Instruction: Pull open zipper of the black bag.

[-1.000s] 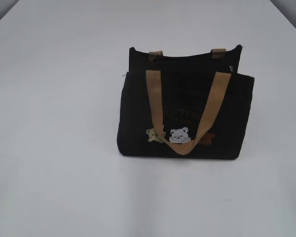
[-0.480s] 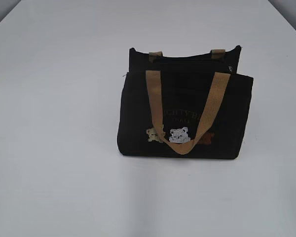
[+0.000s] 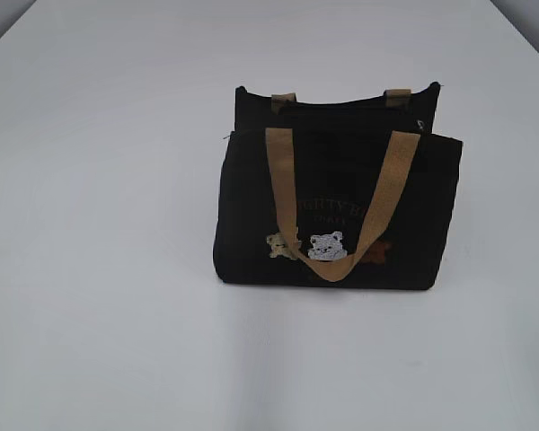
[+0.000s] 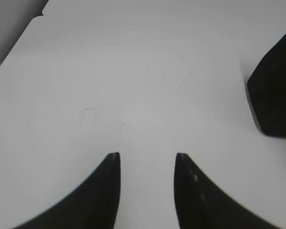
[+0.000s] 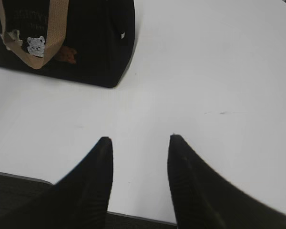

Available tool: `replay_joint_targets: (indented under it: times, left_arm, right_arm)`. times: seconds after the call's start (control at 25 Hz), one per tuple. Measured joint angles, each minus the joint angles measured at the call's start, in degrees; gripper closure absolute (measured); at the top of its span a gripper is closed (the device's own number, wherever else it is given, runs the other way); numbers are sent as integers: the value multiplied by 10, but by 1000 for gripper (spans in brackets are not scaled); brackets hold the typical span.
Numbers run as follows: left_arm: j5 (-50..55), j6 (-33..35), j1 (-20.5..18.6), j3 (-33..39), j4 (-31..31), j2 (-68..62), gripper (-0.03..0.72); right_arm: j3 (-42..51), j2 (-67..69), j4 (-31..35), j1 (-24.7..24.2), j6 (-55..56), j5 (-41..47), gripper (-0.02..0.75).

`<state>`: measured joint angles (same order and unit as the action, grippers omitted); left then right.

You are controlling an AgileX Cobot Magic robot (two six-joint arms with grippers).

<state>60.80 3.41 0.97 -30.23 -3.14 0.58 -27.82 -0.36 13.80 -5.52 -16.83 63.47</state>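
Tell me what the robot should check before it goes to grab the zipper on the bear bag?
1. Black bag standing upright on the table: ok.
2. Left gripper open and empty: ok.
3. Right gripper open and empty: ok.
4. Both grippers clear of the bag: ok.
5. Zipper pull findable: ok, a small silver bit shows at the top right corner.
6. Zipper fully shut: cannot tell, too dark.

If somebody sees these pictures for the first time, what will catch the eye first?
First the black bag, upright in the middle of the white table, its tan handle hanging down over the bear patches. Then the left gripper and right gripper, both open and empty, apart from the bag.
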Motion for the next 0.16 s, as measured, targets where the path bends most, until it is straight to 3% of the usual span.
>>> replay_joint_targets:
  times: [0.16]
  left_arm:
    - [0,0,0,0,0,0,400]
  right_arm:
    - [0,0,0,0,0,0,429]
